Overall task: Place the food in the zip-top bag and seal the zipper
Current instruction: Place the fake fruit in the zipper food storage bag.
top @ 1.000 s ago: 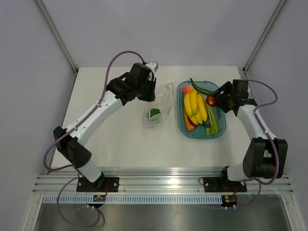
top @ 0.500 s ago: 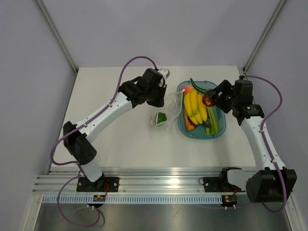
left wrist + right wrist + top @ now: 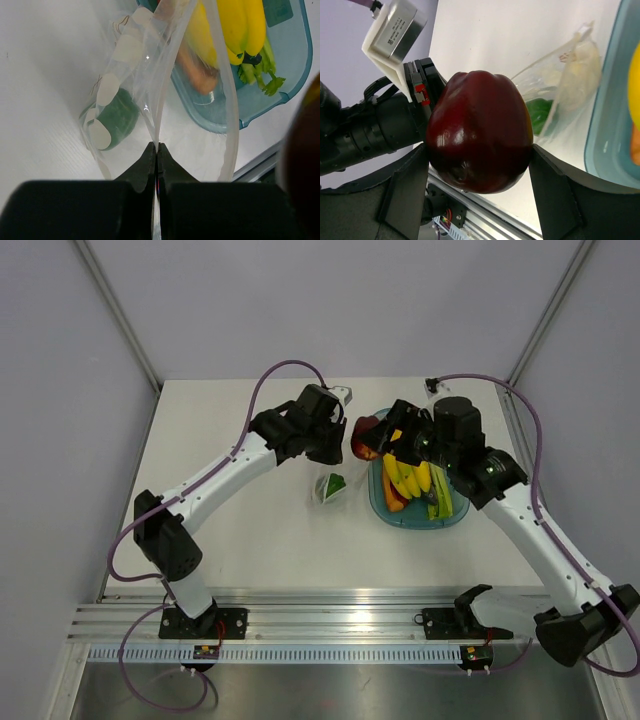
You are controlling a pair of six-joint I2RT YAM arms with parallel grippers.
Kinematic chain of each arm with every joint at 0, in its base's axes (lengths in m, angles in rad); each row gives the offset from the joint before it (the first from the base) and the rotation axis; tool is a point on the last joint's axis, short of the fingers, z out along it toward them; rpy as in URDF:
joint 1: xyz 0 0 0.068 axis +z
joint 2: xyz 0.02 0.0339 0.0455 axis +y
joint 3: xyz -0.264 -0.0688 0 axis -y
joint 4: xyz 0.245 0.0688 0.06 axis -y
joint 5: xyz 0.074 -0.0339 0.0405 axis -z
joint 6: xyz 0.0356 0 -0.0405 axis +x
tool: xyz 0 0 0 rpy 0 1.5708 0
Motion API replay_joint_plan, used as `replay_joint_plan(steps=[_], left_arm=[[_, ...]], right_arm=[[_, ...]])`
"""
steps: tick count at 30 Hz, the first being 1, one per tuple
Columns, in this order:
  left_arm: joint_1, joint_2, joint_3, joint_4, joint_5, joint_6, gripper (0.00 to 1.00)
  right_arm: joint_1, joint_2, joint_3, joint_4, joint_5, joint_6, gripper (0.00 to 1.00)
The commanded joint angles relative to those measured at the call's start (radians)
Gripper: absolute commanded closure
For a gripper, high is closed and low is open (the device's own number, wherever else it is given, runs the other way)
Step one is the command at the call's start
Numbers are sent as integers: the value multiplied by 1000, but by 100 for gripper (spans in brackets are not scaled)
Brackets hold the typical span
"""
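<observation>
apple [image 3: 477, 137] is looking smooth and super glossy, zip-top bag [image 3: 150, 65] is looking like thin crinkly clear plastic, teal tray [image 3: 292, 55] is shining like plastic, tabletop [image 3: 45, 100] is looking matt

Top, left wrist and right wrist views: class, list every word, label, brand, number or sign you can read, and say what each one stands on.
No text can be read in any view.
zip-top bag: printed white round blobs only, no letters.
dark red apple: no sticker or mark shows.
grey-white camera box on the left wrist: blank faces.
small coloured tags at the arm bases: too small to read.
</observation>
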Motion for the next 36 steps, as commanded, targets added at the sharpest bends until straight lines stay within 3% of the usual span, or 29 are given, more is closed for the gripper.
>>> replay_joint_plan(steps=[1,11,21,23,24,25,27,29,36], left_arm=[[2,-20,6,43,23,-11,100],[11,-58,5,29,46,8,100],[15,-72,23,37,164,18,100],[15,-77,22,41,173,16,100],[15,-81,20,43,179,18,100],[17,-81,18,41,178,18,100],[20,-81,15,41,181,19,100],[29,-81,9,46,199,15,100],[92,-98,-44,99,331,-37,100]], right_arm=[[39,61,22,74,12,23,64],[42,135,-88,88,130,56,65],[42,276,8,32,184,35,62],[42,319,54,13,196,26,52],[42,333,71,7,199,23,43],[42,353,104,-4,201,17,27],[42,362,126,-10,184,13,18],[42,348,131,-4,178,13,12],[42,247,94,-39,175,-19,12]])
